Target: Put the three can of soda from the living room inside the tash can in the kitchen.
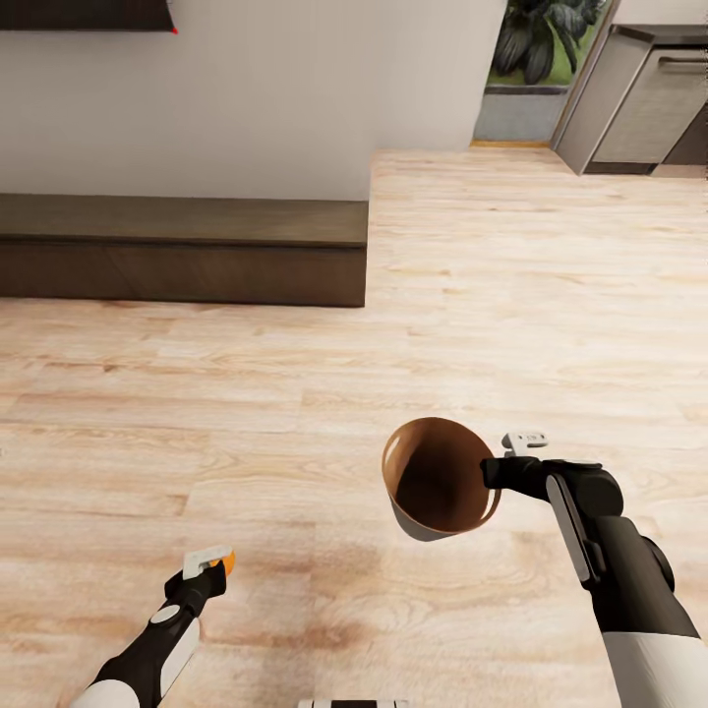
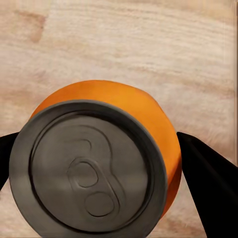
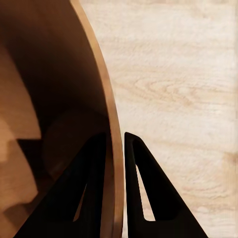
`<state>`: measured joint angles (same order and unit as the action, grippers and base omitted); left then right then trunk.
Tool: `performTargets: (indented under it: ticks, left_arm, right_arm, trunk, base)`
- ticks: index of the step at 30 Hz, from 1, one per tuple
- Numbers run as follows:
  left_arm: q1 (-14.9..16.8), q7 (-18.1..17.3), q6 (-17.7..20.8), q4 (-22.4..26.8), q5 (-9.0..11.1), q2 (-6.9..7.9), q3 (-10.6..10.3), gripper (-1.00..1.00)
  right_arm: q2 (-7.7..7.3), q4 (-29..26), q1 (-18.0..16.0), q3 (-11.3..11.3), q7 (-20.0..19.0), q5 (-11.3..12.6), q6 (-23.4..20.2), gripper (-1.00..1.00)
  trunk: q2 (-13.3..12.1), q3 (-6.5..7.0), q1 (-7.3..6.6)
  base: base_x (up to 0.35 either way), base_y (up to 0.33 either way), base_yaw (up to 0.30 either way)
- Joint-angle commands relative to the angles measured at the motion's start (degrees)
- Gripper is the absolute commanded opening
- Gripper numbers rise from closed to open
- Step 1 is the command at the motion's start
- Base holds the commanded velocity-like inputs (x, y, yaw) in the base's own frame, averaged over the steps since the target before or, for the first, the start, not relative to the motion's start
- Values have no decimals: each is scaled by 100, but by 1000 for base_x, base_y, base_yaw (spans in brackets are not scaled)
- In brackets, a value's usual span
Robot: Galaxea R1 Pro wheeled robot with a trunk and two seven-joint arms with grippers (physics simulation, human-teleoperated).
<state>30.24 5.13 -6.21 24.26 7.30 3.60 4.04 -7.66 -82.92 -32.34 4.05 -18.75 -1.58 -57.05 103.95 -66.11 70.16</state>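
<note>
The left gripper (image 1: 209, 567), at 7 o'clock in the head view, has its jaws clamped on an orange can of soda (image 2: 104, 163); the grey top with its pull-tab faces the left wrist camera, and no brand or writing can be read on it. At 5 o'clock the right gripper (image 1: 489, 472) pinches the rim of the tash can (image 1: 438, 477), one finger (image 3: 79, 193) inside the glossy orange-brown wall, the other outside. A long dark bench (image 1: 182, 246) stands at 10 o'clock, and the kitchen's steel-fronted dishwasher (image 1: 654, 103) at 1 o'clock, across the wood floor (image 1: 295, 393).

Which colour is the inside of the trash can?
Glossy orange-brown inside the trash can; the head view shows it best.
</note>
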Motion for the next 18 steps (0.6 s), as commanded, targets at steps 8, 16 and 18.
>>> performTargets:
  ticks: [8, 16, 18]
  left_arm:
    - [0, -2, -3, 0, 0, 0, 1, -100]
    - [0, -3, -3, 0, 0, -1, 1, -100]
    - [0, -3, -3, 0, 0, 0, 1, -100]
  right_arm:
    - [15, 10, 0, -1, -32, 122, -17, -100]
    - [26, 112, 0, -5, -32, 118, -15, -100]
    - [25, 128, 0, -4, -32, 116, -16, -100]
  trunk:
    - [-322, 220, -177]
    - [-643, 439, -352]
    - [-723, 494, -396]
  base:
    - [0, 0, 0]
    - [0, 0, 0]
    - [0, 0, 0]
